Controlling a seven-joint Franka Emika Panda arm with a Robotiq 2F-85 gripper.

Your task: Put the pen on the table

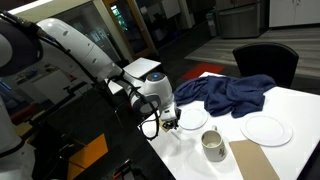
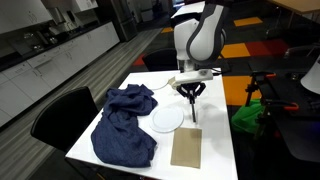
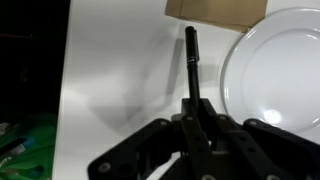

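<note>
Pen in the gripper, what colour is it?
Black. The pen shows best in the wrist view, dark against the white table.

Ext. views soft, low-res, bkgd dim. Wrist view: table (image 3: 120, 70) glares white; gripper (image 3: 193, 105) dark, blurred near lens.

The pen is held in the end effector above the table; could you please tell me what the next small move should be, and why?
Probably lower the end effector a little toward the bare table before releasing. It is shut on the pen, which sticks out over white surface beside the plate, clear of it. Whether the pen's tip already touches the table cannot be told.
</note>
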